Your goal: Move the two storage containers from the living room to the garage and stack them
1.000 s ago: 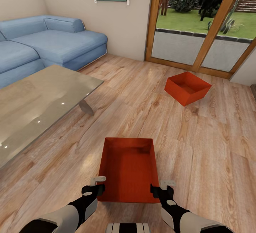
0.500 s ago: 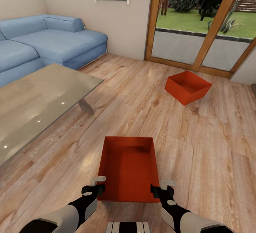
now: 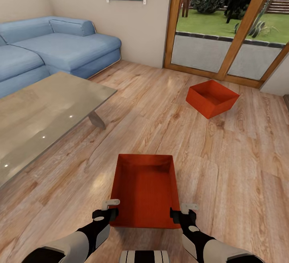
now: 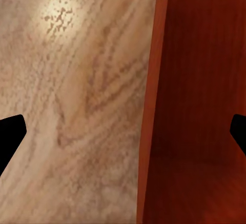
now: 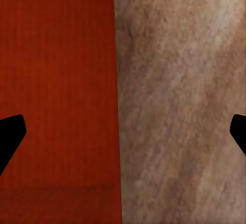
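Left end effector and right end effector poised at the near corners of the nearer storage container, one on each long side. In both wrist views, dark fingers spread wide apart, straddling a container wall, with orange-red interior on one side and wood planks on the other. No clamp on the walls yet, so not judged a grasp.

Nearer container flat on the living room floor, just ahead of the robot, open side up and empty. Second storage container well apart from the first, farther on toward the wood-framed glass doors, also open and empty, turned at an angle to the planks. Glass coffee table off to the left, blue sofa behind it against the wall.

Task judged barely begun: both containers in the living room, neither lifted, garage nowhere in view. Left to do: close on the near container, raise it, carry it out, set it on the concrete, then fetch the second and stack it on top.

Hard to tell: whether the fingers touch the walls or merely bracket them, as the wrist views crop the fingers to dark wedges at the frame edges. Near end wall of the container partly masked by the arms. Far container's underside hidden.
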### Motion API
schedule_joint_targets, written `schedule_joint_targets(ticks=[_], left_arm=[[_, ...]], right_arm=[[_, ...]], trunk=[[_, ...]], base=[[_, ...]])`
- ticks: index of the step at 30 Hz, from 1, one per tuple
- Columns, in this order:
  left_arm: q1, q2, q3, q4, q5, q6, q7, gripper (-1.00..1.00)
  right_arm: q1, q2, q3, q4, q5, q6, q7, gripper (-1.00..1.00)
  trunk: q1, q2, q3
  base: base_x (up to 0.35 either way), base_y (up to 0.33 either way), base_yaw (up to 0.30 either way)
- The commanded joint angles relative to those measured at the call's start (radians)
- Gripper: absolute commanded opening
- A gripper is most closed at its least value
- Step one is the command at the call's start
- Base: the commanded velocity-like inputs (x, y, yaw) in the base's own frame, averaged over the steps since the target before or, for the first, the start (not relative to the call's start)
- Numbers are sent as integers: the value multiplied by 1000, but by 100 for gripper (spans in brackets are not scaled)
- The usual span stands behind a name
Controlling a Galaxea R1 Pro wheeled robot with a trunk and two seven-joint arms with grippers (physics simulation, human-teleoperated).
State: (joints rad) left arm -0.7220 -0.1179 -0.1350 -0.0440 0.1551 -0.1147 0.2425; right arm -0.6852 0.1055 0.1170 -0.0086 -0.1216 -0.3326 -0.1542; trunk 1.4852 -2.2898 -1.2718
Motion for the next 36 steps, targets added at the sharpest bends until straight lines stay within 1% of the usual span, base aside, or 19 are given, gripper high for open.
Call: schedule_joint_targets(ticks=[1,20,30,31,33,35,36], left_arm=[[-1,0,-9,1,10,-4,3,100],[-1,0,-9,1,10,-3,4,100],[-1,-3,-9,0,8,-5,6,100],[-1,-4,-9,0,7,-5,6,-100],[-1,-4,-9,0,-2,-5,6,-100],[0,-5,-9,0,-27,-4,6,-100],[0,-4,-9,0,-31,-3,6,-100]], right_arm=[[-1,0,9,1,-10,-4,-2,100],[-1,0,9,1,-6,-3,-2,100],[-1,1,9,1,-10,-5,-2,100],[-1,1,9,1,-10,-5,-2,-100],[-1,0,9,1,-10,-9,-2,-100],[-1,0,9,1,-10,-10,-2,-100],[-1,0,9,1,-10,-10,-2,-100]], trunk=[[0,0,-1],[0,0,-1],[0,0,-1],[0,0,-1],[0,0,-1],[0,0,-1],[0,0,-1]], base=[[0,0,0],[0,0,0],[0,0,0],[0,0,0],[0,0,0],[0,0,0],[0,0,0]])
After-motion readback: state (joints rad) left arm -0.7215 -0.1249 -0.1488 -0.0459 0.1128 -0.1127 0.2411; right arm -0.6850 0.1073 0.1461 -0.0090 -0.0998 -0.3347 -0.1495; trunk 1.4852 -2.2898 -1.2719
